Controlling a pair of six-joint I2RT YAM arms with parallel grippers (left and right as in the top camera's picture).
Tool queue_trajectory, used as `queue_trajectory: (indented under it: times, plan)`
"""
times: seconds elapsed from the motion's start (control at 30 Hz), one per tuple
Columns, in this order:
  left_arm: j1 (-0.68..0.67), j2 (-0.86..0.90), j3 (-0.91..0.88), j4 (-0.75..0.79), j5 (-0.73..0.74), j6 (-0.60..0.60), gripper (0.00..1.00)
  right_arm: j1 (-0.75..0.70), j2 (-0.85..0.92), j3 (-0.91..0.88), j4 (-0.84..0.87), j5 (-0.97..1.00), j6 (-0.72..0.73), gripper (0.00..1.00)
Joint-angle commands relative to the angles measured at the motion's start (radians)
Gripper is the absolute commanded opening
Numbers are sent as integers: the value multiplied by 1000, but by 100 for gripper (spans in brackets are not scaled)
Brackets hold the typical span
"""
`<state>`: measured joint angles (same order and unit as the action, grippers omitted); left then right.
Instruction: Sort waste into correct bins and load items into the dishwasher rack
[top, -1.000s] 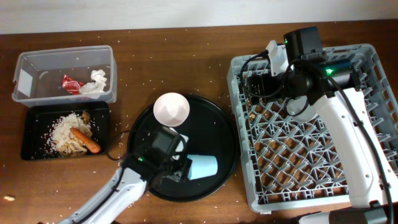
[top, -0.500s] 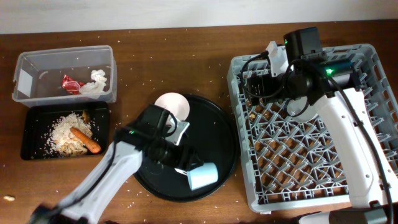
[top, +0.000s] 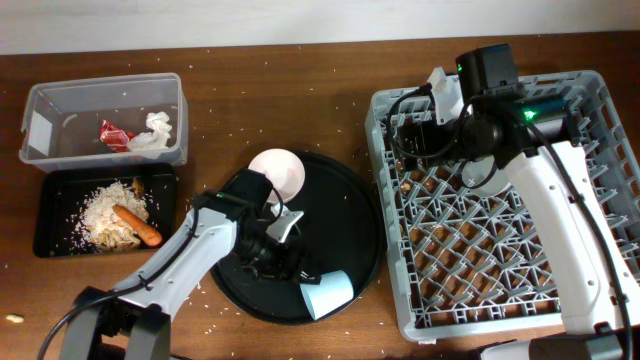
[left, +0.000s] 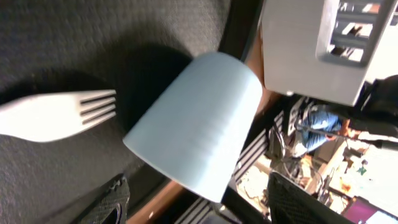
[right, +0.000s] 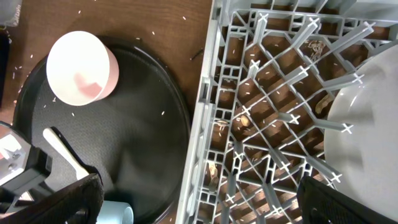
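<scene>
The light blue cup (top: 326, 291) lies on its side at the lower right rim of the round black tray (top: 345, 205). My left gripper (top: 293, 272) is open, and the cup (left: 196, 124) lies just ahead of its fingertips (left: 199, 193). The white fork (left: 50, 116) lies beside the cup. The white bowl (top: 275, 172) stands at the tray's far edge. My right gripper (top: 420, 140) is open and empty (right: 205, 208) over the left edge of the grey dishwasher rack (top: 480, 270). The grey plate (right: 367, 124) stands in the rack.
The clear tub (top: 100, 92) at far left holds the red wrapper (top: 114, 133) and white tissue (top: 155, 133). The shallow black tray (top: 50, 215) below it holds rice scraps (top: 103, 208) and the carrot (top: 138, 227). Rice grains are scattered over the wooden table.
My left arm has swung round and its gripper has lifted a little. The cup has shifted from mid-tray to the lower right rim. My right arm has not moved.
</scene>
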<state>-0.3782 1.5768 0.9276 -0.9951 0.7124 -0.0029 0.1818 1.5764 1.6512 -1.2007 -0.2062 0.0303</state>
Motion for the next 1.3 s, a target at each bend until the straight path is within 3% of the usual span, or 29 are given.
queue_trajectory:
  times: [0.0,0.23,0.47,0.6,0.87,1.0,1.03,1.17,1.27]
  plan:
    - [0,-3,14,-53,25,57,70,1,1,8,0,8,4,98]
    - [-52,33,14,-18,21,57,79,1,1,8,-3,8,4,99]
    - [-76,225,76,-31,21,123,79,1,1,8,-4,8,5,99]
    - [-76,237,114,-7,24,163,78,1,1,8,-5,8,5,99]
    - [-76,237,202,42,32,154,41,1,1,8,-4,8,5,99]
    - [-80,237,202,76,31,154,5,1,1,8,-8,8,5,99]
    - [-80,237,202,78,31,154,0,1,1,8,-8,8,5,99]
    - [-72,237,213,77,34,154,0,1,1,8,-8,2,5,99]
    - [-24,237,298,42,134,155,0,1,1,8,-5,-64,5,99]
